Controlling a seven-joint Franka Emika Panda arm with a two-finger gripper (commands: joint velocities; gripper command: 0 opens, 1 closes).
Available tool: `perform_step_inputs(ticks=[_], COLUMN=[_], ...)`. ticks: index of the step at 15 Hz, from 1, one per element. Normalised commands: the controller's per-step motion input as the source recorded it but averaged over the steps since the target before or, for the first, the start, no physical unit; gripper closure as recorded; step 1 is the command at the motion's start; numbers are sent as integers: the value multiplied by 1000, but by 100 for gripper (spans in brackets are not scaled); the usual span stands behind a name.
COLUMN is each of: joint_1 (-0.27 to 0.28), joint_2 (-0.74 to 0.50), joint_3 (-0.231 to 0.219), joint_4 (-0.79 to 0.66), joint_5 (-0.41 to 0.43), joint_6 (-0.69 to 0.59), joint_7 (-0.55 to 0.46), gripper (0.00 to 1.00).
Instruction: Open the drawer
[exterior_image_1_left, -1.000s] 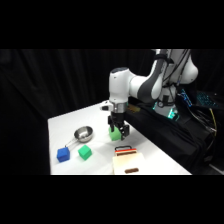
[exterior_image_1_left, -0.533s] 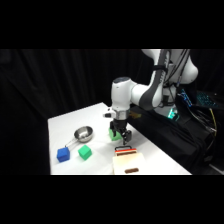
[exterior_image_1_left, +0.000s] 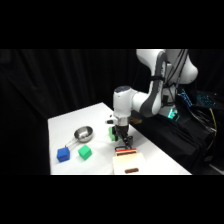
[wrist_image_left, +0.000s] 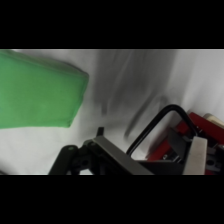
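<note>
The drawer (exterior_image_1_left: 128, 161) is a small cream box at the table's front edge, its black-and-red bar handle (exterior_image_1_left: 125, 149) on the far side, facing the arm. My gripper (exterior_image_1_left: 121, 141) hangs just above that handle, almost touching it. In the wrist view the black bar handle (wrist_image_left: 159, 120) arcs up on the right over the red part (wrist_image_left: 200, 126), right beside my black linkage (wrist_image_left: 100, 156). A green cube (wrist_image_left: 37, 92) fills the upper left of that view, and in the side view it stands just behind the gripper (exterior_image_1_left: 110, 133).
A metal bowl (exterior_image_1_left: 83, 133) sits at the middle left of the white table (exterior_image_1_left: 65, 125). A second green cube (exterior_image_1_left: 85, 152) and a blue cube (exterior_image_1_left: 63, 154) stand near the front left. Black cloth and cables lie to the right of the table.
The gripper has come down almost straight beside the green cube to just above the drawer's handle. The drawer, cubes and bowl have not moved.
</note>
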Motion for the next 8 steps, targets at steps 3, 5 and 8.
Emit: perform_step_inputs(ticks=[3, 5, 8], joint_1=[-223, -225, -201], joint_2=[190, 186, 171], joint_3=[193, 186, 164], joint_4=[110, 146, 150], joint_5=[123, 108, 94], joint_6=[192, 155, 137], joint_7=[-200, -201, -193], gripper=[0, 0, 0])
